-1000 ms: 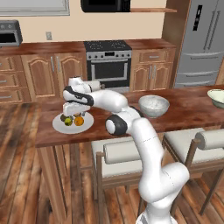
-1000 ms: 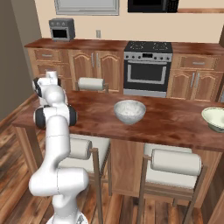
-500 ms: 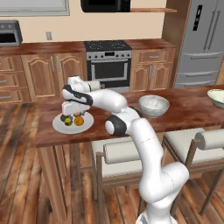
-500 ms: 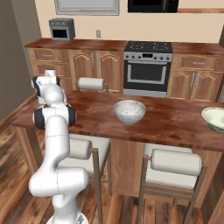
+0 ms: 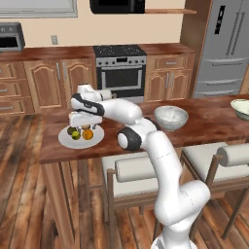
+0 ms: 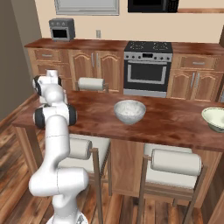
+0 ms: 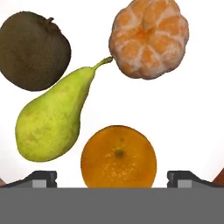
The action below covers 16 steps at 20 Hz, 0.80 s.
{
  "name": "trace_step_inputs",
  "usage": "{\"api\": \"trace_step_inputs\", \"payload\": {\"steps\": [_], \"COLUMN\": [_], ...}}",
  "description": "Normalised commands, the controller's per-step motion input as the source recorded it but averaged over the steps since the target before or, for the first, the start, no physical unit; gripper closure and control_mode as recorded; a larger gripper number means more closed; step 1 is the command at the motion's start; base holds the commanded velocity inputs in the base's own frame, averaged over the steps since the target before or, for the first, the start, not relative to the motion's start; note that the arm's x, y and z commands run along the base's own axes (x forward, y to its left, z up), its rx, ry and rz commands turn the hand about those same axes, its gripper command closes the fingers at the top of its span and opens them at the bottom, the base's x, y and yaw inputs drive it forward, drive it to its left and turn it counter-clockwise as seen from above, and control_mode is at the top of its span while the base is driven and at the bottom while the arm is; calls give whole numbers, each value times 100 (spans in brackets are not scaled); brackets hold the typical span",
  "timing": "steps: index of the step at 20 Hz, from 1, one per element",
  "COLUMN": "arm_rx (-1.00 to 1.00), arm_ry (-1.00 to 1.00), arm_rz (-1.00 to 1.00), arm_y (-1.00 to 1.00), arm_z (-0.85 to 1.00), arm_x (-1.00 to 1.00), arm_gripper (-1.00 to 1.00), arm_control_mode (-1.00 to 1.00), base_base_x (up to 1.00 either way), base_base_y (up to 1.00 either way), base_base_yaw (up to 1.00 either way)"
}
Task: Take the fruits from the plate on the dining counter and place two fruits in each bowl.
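Hand view: we list four fruits on the flat round pale grey-white plate: a round bright orange, a yellow-green pear, a dark olive-brown fruit and a tan-orange segmented fruit. Gripper: released, tips spread wide either side of the orange, nothing held. Left base view: plate at the left end of the glossy dark reddish-brown dining counter; two deep pale bowls, nearer and farther, both well apart from it. Risks, in our judgement: the orange lies just beside the pear, so a descending tip could nudge the pear, and a round fruit pinched off-centre could roll away.
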Motion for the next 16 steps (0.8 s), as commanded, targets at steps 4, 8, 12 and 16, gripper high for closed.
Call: {"api": "trace_step_inputs", "payload": {"steps": [4, 8, 12, 16], "arm_rx": [0, -3, -2, 0], "arm_ry": [9, 1, 0, 0], "arm_rz": [-19, -19, -10, -6], "arm_y": [-30, -6, 7, 4], "arm_z": [0, 0, -6, -22], "arm_x": [-11, -8, 0, -1], "arm_gripper": [-100, -100, -100, -100], "arm_control_mode": [-100, -100, -100, -100], "base_base_x": [0, 0, 0, 0], "base_base_y": [0, 0, 0, 0], "base_base_yaw": [0, 0, 0, 0]}}
